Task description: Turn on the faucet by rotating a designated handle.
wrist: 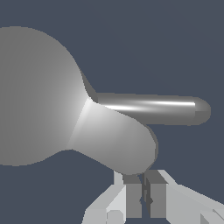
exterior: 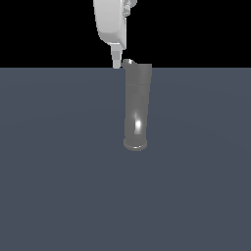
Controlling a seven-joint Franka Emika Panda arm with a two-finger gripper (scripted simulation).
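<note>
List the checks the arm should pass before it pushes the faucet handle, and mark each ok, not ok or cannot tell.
1. Faucet standing upright on its base: ok.
2. Gripper level with the faucet's top: ok.
3. Fingers closed together for pushing: ok, almost no gap.
4. Handle directly ahead of the fingertips in the wrist view: ok.
5. Fingertip touching the handle: cannot tell.
6. Which way the handle turns: cannot tell.

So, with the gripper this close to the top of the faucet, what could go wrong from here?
1. The gripper sits beside the faucet top with its fingers nearly together in the wrist view, so it may slide off the handle instead of turning it.
2. The handle is a small stub; a push slightly off it would press the faucet body and turn nothing.
</note>
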